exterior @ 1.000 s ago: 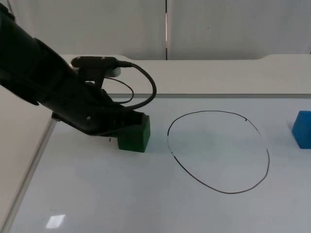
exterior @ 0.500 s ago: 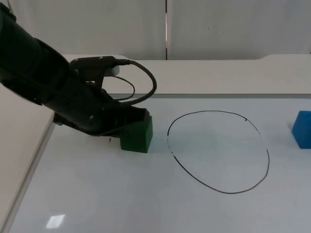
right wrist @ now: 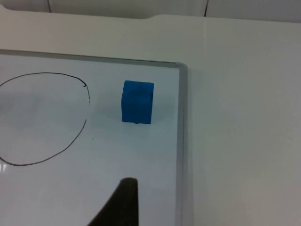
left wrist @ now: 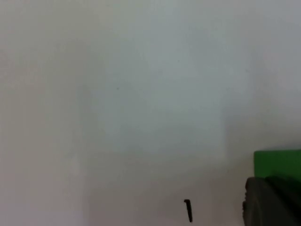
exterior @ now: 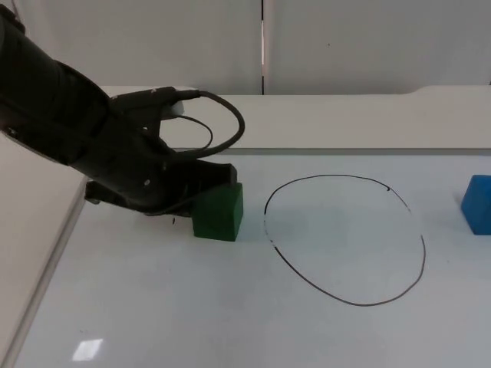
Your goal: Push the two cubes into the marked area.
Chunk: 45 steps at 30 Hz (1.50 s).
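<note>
Over the last second the green cube (exterior: 219,212) had slid a little toward the drawn ring, with the left gripper (exterior: 205,184) travelling right behind it and staying pressed to its rear face. In the top view the left gripper sat low on the whiteboard (exterior: 230,307), touching the green cube on the side away from the marked area (exterior: 345,239), so the cube lay just ahead of the gripper and the hand-drawn black outline lay just beyond the cube, a narrow strip of white between the cube's far face and the line. Whether the left gripper's fingers were spread or pressed together could not be told, since the arm's body hid them from above; the left wrist view gave a single dark fingertip (left wrist: 270,202) against the green cube (left wrist: 277,164), plus a small black mark (left wrist: 188,210) on the board close beside the fingertip. The blue cube (exterior: 477,204) stood well away from the left gripper, on the far side of the marked area and outside its line, near the board's right-hand rim. In the right wrist view the blue cube (right wrist: 137,102) stood ahead of the right gripper's dark fingertip (right wrist: 120,202), apart from it, between the ring's edge (right wrist: 70,136) and the board's metal frame (right wrist: 181,141); the right arm waited there, and the state of its fingers could not be told either.
</note>
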Tool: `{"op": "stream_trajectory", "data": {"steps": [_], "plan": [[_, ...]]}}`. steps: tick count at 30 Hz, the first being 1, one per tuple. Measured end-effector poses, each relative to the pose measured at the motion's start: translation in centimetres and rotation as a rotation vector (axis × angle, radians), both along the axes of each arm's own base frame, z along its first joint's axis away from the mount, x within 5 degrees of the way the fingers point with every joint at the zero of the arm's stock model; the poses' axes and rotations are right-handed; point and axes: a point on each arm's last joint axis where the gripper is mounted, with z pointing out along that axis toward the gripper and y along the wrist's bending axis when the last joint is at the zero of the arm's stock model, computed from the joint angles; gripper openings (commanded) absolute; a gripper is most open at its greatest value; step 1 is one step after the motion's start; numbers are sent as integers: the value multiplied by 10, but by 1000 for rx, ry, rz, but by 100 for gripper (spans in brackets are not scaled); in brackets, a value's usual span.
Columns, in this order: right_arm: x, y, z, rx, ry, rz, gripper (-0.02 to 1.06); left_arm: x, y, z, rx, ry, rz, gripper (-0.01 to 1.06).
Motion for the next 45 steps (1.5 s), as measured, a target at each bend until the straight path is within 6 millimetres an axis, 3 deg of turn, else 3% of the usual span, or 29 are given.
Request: {"op": "stream_trajectory", "data": {"steps": [14,31,45], "plan": [[0,0,0,-1,0,-1,105,-11,-24,0,-12,8,-46,0],[0,0,0,-1,0,-1,105,-12,-24,0,-15,11,-47,0],[0,0,0,-2,0,-1,105,-19,-38,0,-2,1,-83,0]]}}
